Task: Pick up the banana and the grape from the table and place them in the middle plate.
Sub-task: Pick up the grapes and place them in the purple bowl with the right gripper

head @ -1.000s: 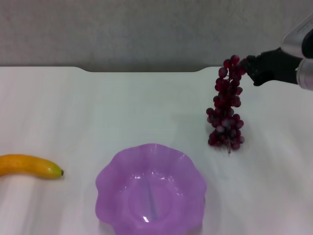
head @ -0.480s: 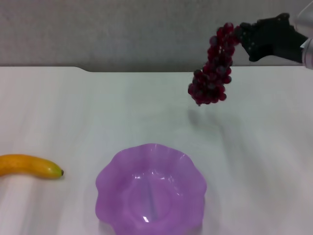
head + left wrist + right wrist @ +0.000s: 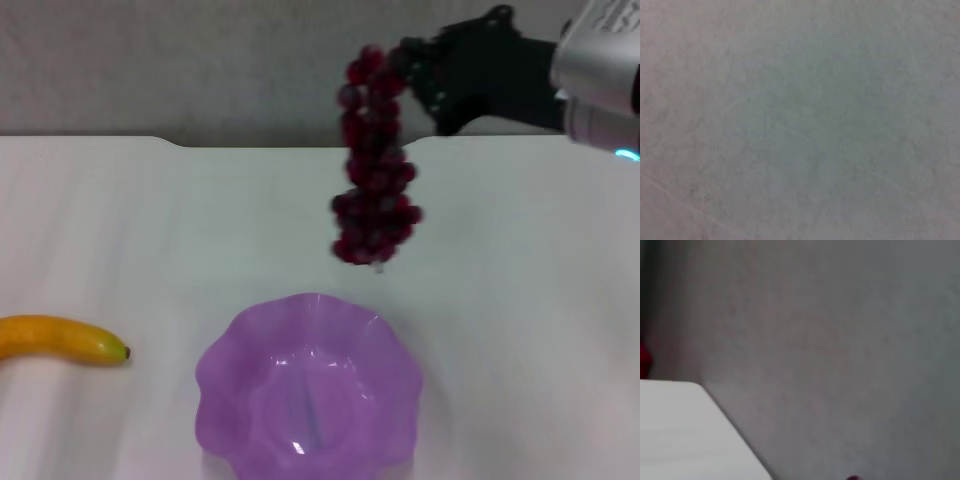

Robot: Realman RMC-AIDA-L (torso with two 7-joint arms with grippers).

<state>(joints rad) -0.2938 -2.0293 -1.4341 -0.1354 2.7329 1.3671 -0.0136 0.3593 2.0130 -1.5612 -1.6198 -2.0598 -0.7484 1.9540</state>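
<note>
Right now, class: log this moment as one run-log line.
right gripper: holding grape aloft, beyond middle plate | banana: on table | left arm: unseen

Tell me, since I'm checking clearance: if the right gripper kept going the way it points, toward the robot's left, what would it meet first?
Only the grape hanging from the right gripper; beyond it the way looks free, though depth is unclear.

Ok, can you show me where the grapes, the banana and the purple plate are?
grapes (image 3: pixel 374 190), head view, middle of the hanging bunch.
banana (image 3: pixel 60 338), head view, middle of its yellow body.
plate (image 3: pixel 225 352), head view, left part of its wavy rim.
</note>
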